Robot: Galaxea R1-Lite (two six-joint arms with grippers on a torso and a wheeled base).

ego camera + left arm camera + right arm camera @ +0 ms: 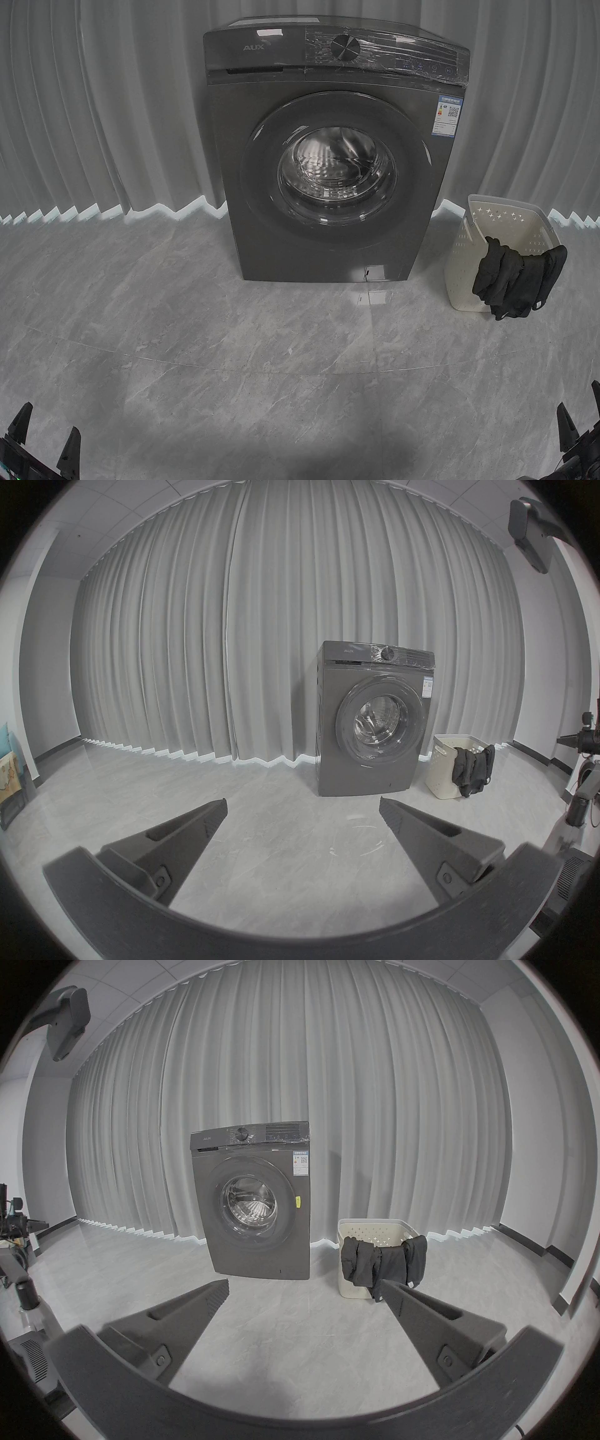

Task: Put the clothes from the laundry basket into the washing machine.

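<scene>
1. A dark grey washing machine [331, 169] is seen standing on the pale marbled floor [187, 350], at the far side of the room, backed by a long pleated curtain [94, 125].
2. Its round glass door [336, 167] looks to be shut, and the shiny drum can be made out through it.
3. The laundry basket [481, 219], a pale plastic one with little holes in the walls, is parked on the floor just to the right of the machine, a bit nearer than its front.
4. The clothes [515, 281] are dark, black by the look of it, and are draped over the basket's near rim, so a good part is left hanging down the outside wall. How many pieces there are can't really be told.
5. The left pincer [50, 420] is held low at the near left, fingers spread apart, nothing gripped.
6. The right pincer [578, 397] is found at the near right, also spread apart and holding nothing.
7. Both pincers are kept well apart from the basket and the machine, with a wide stretch of floor in between.
</scene>
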